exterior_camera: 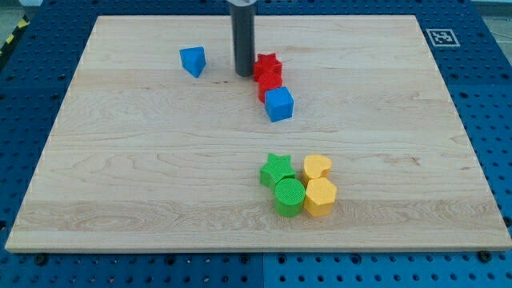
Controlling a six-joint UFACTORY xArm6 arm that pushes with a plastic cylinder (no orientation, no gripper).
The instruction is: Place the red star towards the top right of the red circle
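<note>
The red star [269, 68] lies near the top middle of the wooden board [120, 160]. My tip [244, 74] rests on the board just to the star's left, touching it or nearly so. A red block, probably the red circle [266, 90], lies directly below the star and touches it. Its shape is partly hidden by the star and by a blue cube [279, 104] that sits against its lower right.
A blue triangular block [193, 61] lies to the left of my tip. Lower down, a green star [277, 169], a green circle [290, 197], a yellow heart [318, 167] and a yellow hexagon [320, 197] sit in a tight cluster. A fiducial marker [439, 36] is at the board's top right corner.
</note>
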